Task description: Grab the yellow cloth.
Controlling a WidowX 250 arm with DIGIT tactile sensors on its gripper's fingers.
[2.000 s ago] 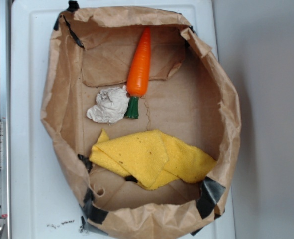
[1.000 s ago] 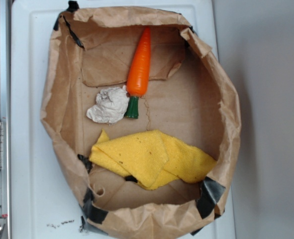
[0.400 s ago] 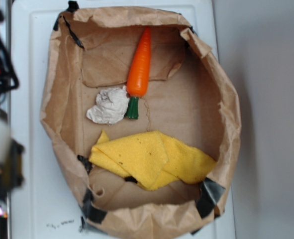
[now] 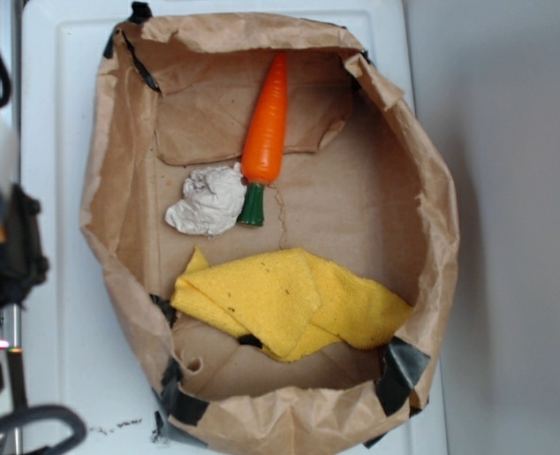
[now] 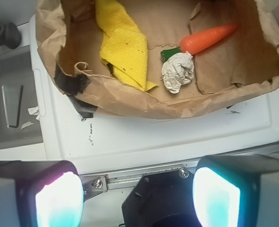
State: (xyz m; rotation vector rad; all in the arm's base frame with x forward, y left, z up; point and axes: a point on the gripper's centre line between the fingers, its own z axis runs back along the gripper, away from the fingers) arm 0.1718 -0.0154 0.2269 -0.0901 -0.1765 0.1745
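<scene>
The yellow cloth (image 4: 284,303) lies crumpled on the floor of a brown paper bag (image 4: 118,190), near its front wall; it also shows in the wrist view (image 5: 122,47). An orange toy carrot (image 4: 266,118) and a small off-white wad (image 4: 207,201) lie behind it. My gripper (image 5: 137,198) is open and empty, its two fingers wide apart over the metal rail and white tray edge, well outside the bag. In the exterior view only a blurred part of the arm (image 4: 5,246) shows at the left edge.
The bag stands on a white tray (image 4: 52,142) and has black tape patches (image 4: 401,372) at its front corners. A metal rail with a black bracket (image 5: 153,198) runs along the tray's left side. Grey surface (image 4: 516,227) lies right of the tray.
The arm has come into the exterior view at the left edge and moved up along it. The cloth, carrot and wad have not moved.
</scene>
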